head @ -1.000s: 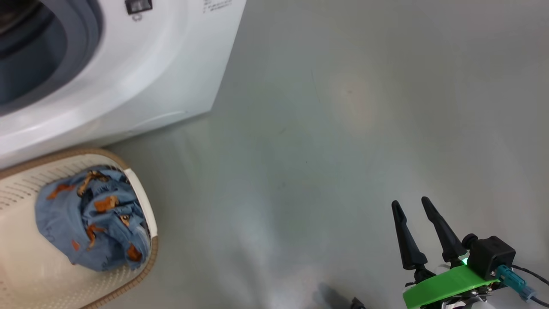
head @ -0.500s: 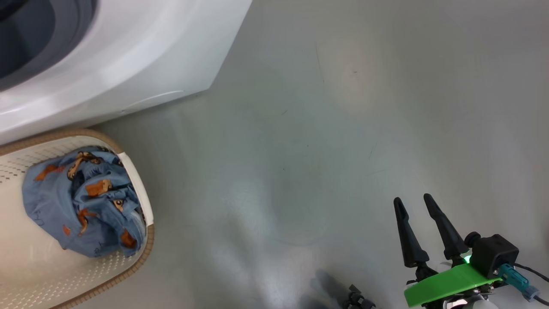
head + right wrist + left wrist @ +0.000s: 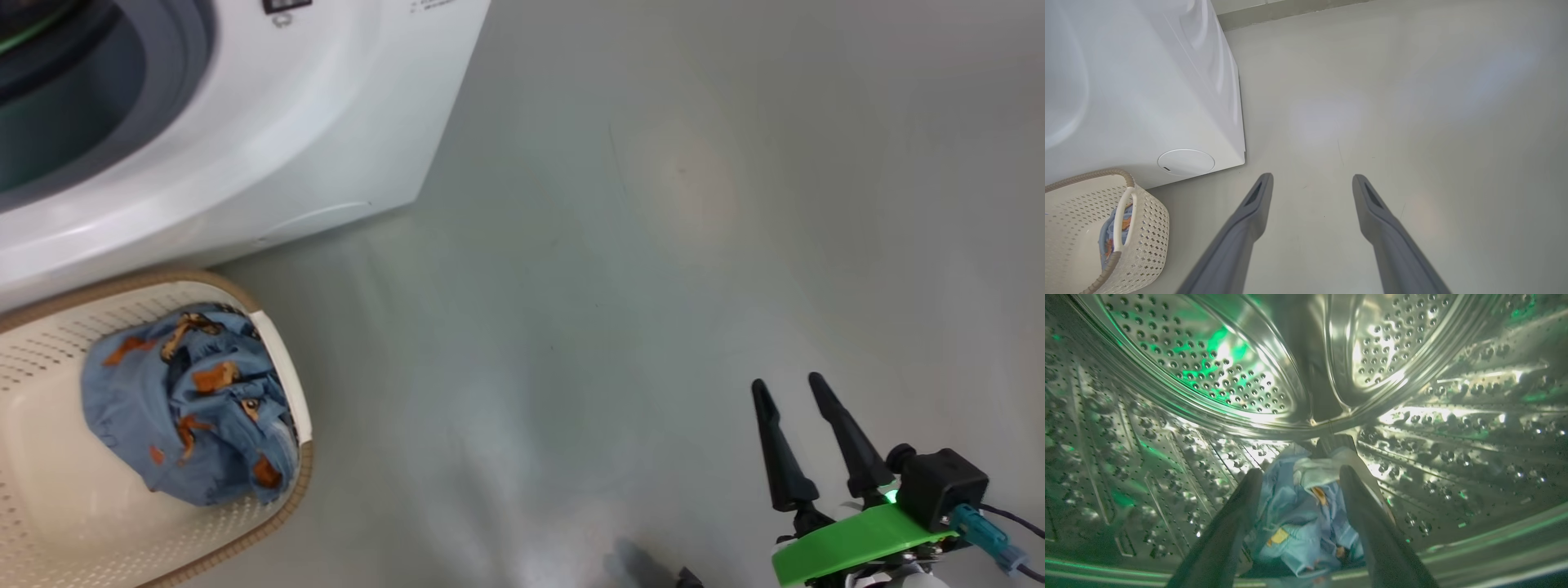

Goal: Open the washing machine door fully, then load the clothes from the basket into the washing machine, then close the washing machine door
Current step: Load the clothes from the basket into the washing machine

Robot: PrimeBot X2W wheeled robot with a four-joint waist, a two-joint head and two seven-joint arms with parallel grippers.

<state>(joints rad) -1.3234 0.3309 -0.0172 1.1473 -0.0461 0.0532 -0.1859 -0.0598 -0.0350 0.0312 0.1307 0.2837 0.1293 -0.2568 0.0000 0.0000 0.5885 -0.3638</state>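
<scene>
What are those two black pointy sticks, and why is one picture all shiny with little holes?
Those sticks are the fingers of the robot's right tool, its kind of hand. Three cameras took these pictures. One sits on the robot's head and looks down at the grey floor, the big white washing machine, and a cream plastic basket with holes holding blue clothes with orange patches. One sits on the right wrist, looking along that tool's open, empty fingers. The shiny picture comes from the left wrist: the left tool is inside the machine's steel drum. Its fingers are spread apart, and a light blue garment lies between them on the drum, not squeezed.
</scene>
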